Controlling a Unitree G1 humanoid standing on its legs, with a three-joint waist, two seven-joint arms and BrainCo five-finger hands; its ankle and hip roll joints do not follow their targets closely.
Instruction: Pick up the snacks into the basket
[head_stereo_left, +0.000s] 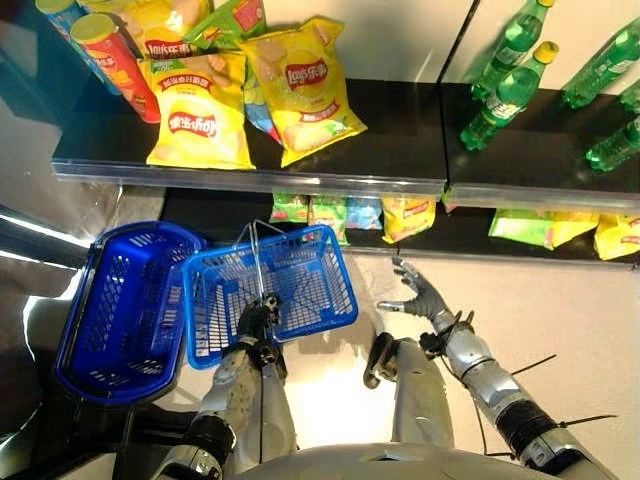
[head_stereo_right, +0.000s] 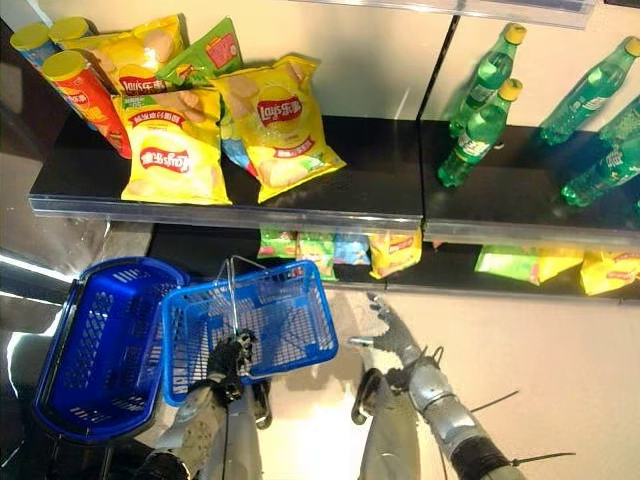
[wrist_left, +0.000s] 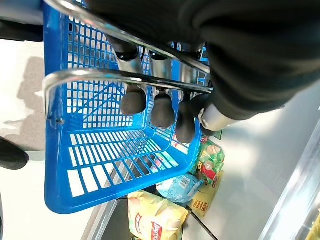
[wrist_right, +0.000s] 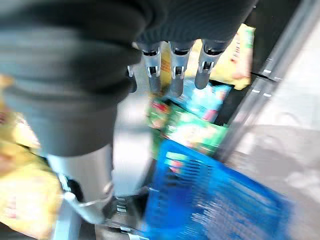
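The snacks (head_stereo_left: 311, 209) lie on the lower shelf (head_stereo_left: 470, 228) just beyond the empty basket (head_stereo_left: 270, 290), whose handle my left robot hand (head_stereo_left: 258, 318) clamps. My right robot hand (head_stereo_left: 418, 292), fingers spread, hovers beside the basket; reaching under the upper shelf risks a knock.

Before me: black upper shelf (head_stereo_left: 400, 130) w/ a silver front edge (head_stereo_left: 300, 183). On its right-hand bay, several green bottles (head_stereo_left: 505, 95) grouped close together; yellow caps show on two. Below & further back, a lower black shelf (head_stereo_left: 465, 228). Pale floor (head_stereo_left: 560, 320) runs in front. At my far left, a second, darker blue basket (head_stereo_left: 110, 320), tilted.
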